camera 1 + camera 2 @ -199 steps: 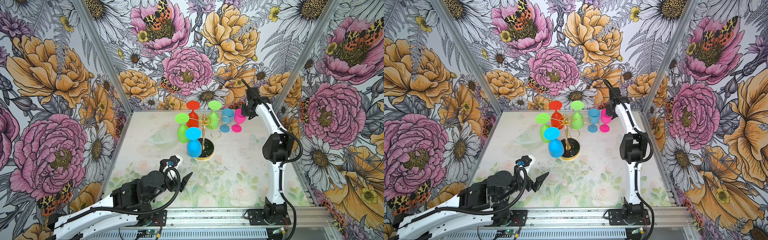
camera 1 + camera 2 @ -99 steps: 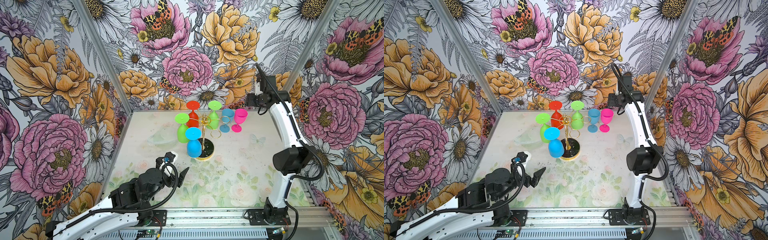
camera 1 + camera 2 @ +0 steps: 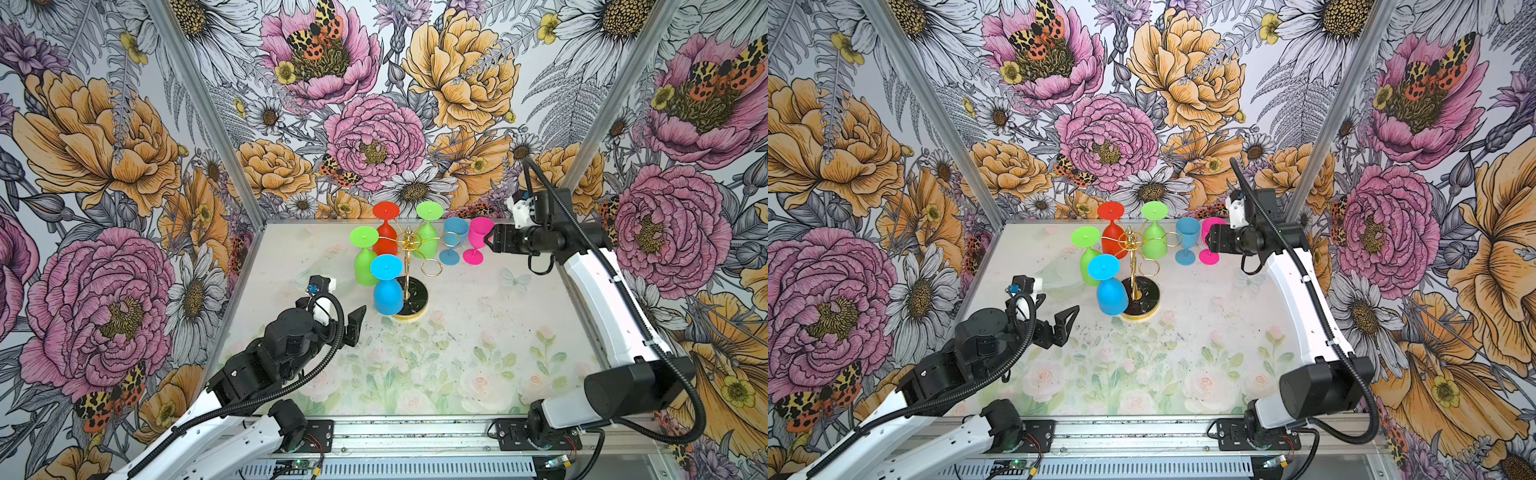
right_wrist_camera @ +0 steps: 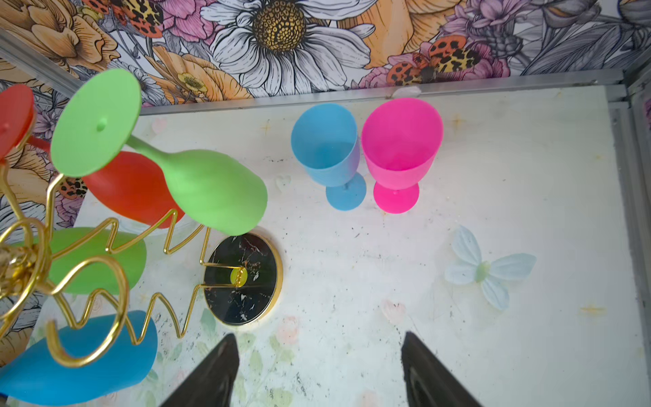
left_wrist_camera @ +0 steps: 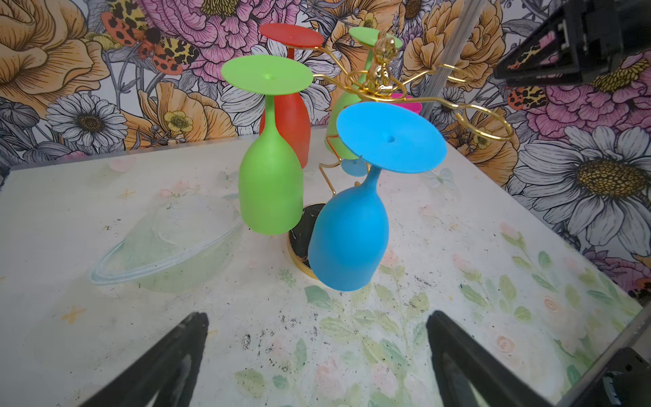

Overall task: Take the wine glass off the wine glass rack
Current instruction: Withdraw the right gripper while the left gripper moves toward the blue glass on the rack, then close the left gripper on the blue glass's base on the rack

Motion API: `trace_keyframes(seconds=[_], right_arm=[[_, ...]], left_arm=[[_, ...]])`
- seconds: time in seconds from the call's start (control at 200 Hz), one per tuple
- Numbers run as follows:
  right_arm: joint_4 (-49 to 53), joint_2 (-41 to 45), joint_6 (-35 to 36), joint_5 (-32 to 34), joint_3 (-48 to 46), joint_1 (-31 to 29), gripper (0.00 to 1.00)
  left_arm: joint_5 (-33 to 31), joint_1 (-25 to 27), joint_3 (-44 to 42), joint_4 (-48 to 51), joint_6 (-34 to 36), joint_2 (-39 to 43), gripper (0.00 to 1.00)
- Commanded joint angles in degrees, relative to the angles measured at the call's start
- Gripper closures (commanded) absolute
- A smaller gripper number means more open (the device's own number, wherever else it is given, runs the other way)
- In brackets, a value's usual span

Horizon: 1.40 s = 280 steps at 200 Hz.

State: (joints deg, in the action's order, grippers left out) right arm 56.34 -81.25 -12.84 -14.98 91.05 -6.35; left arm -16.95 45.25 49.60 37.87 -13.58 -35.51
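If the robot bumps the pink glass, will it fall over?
Probably. The pink glass stands upright on a small foot under a wide bowl, so it looks tippy. It seems matte plastic, so likely light, not fragile.

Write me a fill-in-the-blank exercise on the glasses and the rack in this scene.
1. The number of glasses hanging upside down on the wine glass rack is ____.
2. The upright light blue glass stands on the table next to a glass coloured ____.
3. The hanging glass nearest the left gripper is coloured ____.
Missing words: four; pink; blue.
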Motion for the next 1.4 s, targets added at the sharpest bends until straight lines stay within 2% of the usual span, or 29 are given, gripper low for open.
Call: trace_keyframes(seconds=[0.0,0.11,0.165,0.225,0.345,0.53,0.781,0.951,1.251,1.396], right_arm=[[-6.50,7.29,-1.73,-4.65,-7.28,-0.33,0.27],[-10.85,13.91,-1.27,-7.42,-16.71,-0.42,0.26],[-12.43,16.39,-1.03,-8.40,-20.64,-0.41,0.26],[-13.08,18.05,-0.72,-9.71,-23.46,-0.46,0.26],[-13.15,19.53,-0.08,-12.29,-26.33,-0.67,0.26],[-14.29,20.73,0.20,-13.38,-29.35,-1.29,0.26],[-16.18,22.52,-1.03,-13.42,-32.36,-1.65,0.26],[-16.39,23.11,-1.41,-13.37,-32.95,-1.74,0.26],[-16.61,24.26,-1.88,-13.27,-33.78,-1.78,0.26],[-16.71,24.63,-2.09,-13.34,-34.26,-1.87,0.26]], left_arm=[[8.83,-4.08,3.48,0.86,-4.28,-1.19,0.01],[17.22,-9.34,4.95,0.50,-7.65,-2.55,0.02],[21.02,-11.51,5.49,0.54,-9.76,-3.59,0.05],[24.06,-13.32,5.92,0.44,-11.98,-4.73,0.09],[28.17,-14.95,7.19,0.29,-15.12,-6.80,0.10],[31.72,-15.48,10.37,-0.16,-19.57,-10.71,0.14],[35.65,-17.15,12.06,-3.50,-27.76,-15.13,0.29],[41.04,-20.84,11.44,-5.80,-35.07,-18.34,0.40],[44.60,-22.97,9.07,-12.06,-39.73,-18.81,0.47],[46.38,-23.74,9.29,-13.01,-41.27,-20.25,0.55]])
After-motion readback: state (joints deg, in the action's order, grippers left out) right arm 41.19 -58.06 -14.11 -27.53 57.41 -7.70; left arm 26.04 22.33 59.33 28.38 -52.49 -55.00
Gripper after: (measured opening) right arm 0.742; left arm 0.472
